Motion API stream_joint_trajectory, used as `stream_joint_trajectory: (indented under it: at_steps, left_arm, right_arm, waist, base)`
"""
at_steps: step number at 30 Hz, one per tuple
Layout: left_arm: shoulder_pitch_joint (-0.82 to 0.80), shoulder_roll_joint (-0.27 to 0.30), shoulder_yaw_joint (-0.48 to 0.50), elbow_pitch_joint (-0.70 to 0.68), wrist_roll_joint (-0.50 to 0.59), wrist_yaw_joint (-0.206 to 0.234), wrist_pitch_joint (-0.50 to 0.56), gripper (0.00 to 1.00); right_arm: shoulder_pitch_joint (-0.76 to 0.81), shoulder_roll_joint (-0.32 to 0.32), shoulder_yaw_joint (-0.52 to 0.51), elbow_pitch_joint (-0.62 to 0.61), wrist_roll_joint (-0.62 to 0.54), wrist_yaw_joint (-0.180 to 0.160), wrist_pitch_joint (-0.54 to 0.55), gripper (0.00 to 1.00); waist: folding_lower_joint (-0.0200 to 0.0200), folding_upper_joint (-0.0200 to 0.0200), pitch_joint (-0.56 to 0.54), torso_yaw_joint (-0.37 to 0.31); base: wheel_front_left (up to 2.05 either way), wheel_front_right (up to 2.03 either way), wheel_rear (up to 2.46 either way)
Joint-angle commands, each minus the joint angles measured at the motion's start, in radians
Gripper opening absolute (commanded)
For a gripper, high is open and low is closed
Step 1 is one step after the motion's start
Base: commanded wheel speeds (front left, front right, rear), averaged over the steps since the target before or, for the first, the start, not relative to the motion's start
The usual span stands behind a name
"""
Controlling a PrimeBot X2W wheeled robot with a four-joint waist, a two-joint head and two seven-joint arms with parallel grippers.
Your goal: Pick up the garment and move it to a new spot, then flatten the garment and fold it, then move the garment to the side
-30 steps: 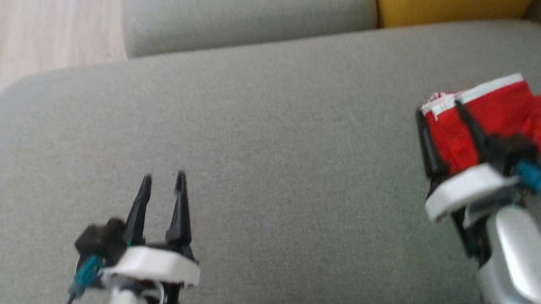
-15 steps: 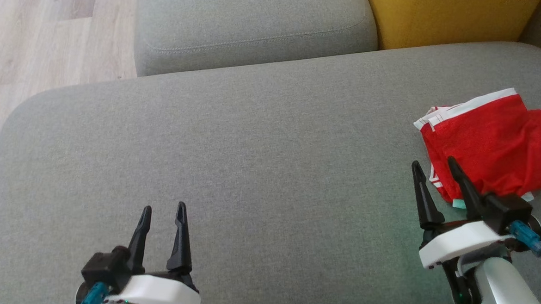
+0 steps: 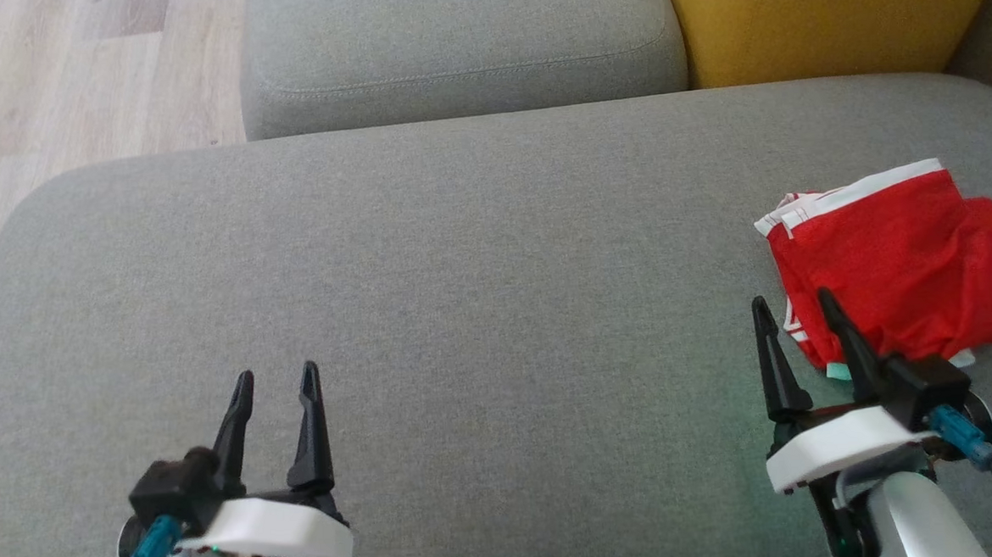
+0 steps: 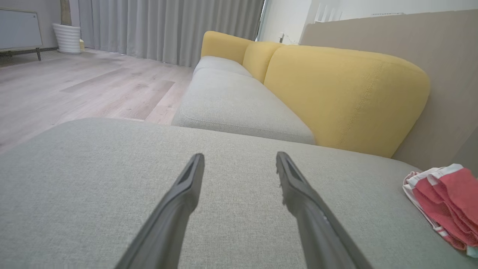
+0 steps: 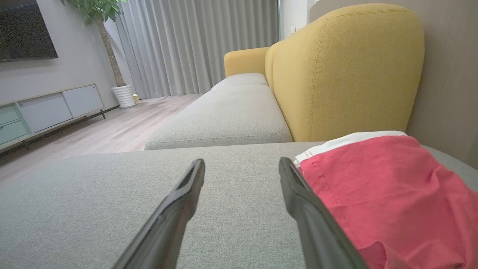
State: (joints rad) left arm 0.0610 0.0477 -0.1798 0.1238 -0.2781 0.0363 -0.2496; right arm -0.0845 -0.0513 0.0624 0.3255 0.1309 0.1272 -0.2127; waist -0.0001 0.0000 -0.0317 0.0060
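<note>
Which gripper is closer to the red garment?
The right gripper, open, with one finger overlapping the near edge of the red garment in the head view; the left gripper sits open far across the grey cushion.

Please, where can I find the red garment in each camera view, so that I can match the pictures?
Head view: the red garment lies at the right edge, at middle height, on the grey seat.
Left wrist view: the red garment is at the lower right edge.
Right wrist view: the red garment is in the lower right quarter, close.
Shared landmark: the yellow backrest, beyond the garment in all three.
</note>
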Motion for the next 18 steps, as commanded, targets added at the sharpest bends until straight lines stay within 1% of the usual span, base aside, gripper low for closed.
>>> stream_joint_trajectory:
  at_steps: [1, 7, 10, 14, 18]
  left_arm:
    - [-0.029, 0.003, 0.038, -0.033, 0.002, 0.005, -0.012, 1.0]
    - [-0.028, 0.003, 0.05, -0.013, -0.007, 0.01, -0.012, 1.0]
    - [-0.027, 0.003, 0.043, 0.013, 0.006, -0.004, -0.012, 1.0]
    - [-0.03, 0.003, 0.05, 0.027, -0.001, -0.009, -0.012, 1.0]
    - [-0.031, 0.003, 0.047, 0.02, 0.01, -0.038, -0.012, 1.0]
  right_arm:
    - [-0.035, 0.001, 0.028, -0.035, -0.005, 0.003, -0.016, 1.0]
    - [-0.033, 0.001, 0.038, -0.04, -0.003, 0.003, -0.012, 1.0]
    - [-0.033, 0.001, 0.039, -0.042, -0.002, 0.003, -0.01, 1.0]
    - [-0.034, 0.001, 0.037, -0.043, -0.002, 0.003, -0.007, 1.0]
    - [-0.036, 0.001, 0.036, -0.043, -0.007, 0.003, -0.003, 1.0]
  waist:
    - [0.0001, 0.0, 0.0, 0.0]
    - [0.0001, 0.0, -0.002, 0.002]
    - [0.0001, 0.0, -0.003, 0.002]
    - [0.0001, 0.0, -0.005, 0.001]
    - [0.0001, 0.0, -0.006, 0.0]
  base:
    - [0.0, 0.0, 0.0]
    - [0.0, 0.0, 0.0]
    - [0.0, 0.0, 0.0]
    - [0.0, 0.0, 0.0]
    - [0.0, 0.0, 0.0]
